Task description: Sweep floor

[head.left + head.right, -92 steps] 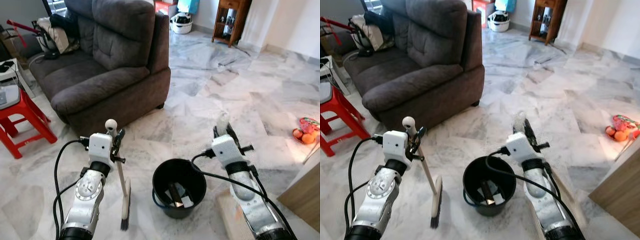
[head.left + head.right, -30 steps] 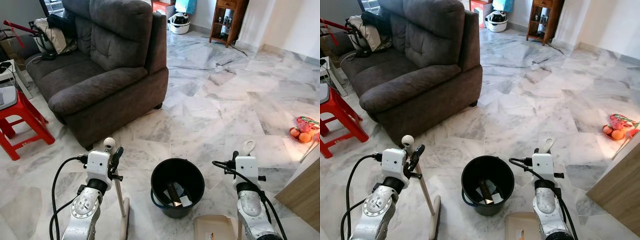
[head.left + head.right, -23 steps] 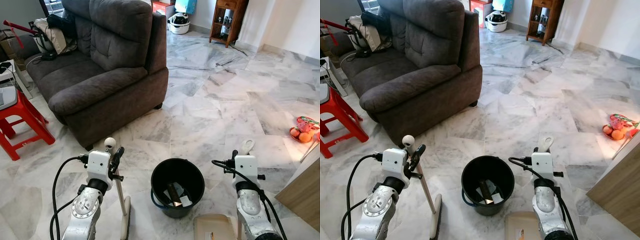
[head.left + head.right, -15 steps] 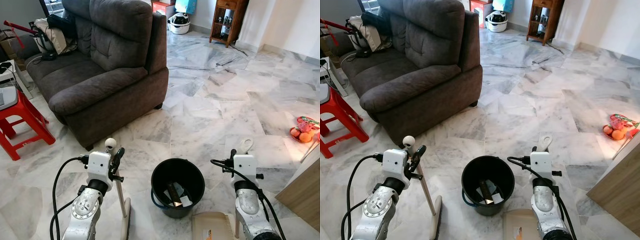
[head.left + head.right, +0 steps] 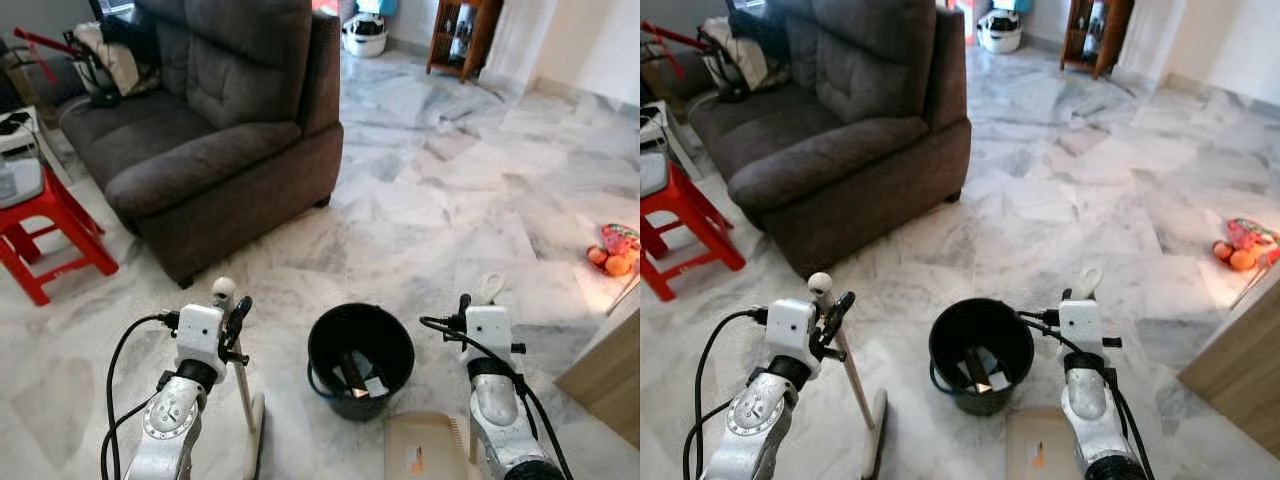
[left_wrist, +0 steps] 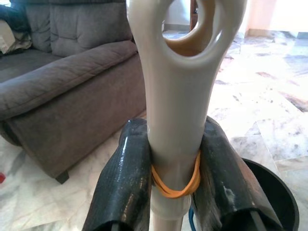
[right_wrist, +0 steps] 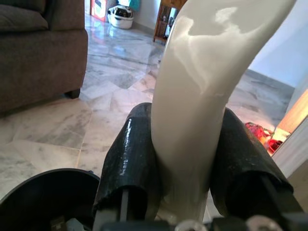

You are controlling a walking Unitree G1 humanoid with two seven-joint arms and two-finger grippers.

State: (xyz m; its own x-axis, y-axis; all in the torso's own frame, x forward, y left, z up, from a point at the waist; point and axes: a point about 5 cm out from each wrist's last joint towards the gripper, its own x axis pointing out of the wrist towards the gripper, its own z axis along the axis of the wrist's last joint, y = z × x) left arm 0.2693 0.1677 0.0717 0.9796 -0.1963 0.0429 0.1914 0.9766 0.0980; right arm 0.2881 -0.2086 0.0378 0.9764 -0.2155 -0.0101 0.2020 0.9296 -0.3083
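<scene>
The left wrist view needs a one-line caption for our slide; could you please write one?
Left hand clamped on the cream broom handle, grey sofa and black bucket behind.

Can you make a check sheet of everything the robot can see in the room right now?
Surface: marble floor, no dirt seen.
Job's things: broom upright; beige dustpan on the floor beside the black bucket, which holds scraps.
Clutter: fruit on the floor, far right.
End effectors: left end effector shut on broom handle; right end effector shut on dustpan handle.
Cables: black, on both arms.
Surroundings: grey sofa, red stool, wooden shelf.
</scene>
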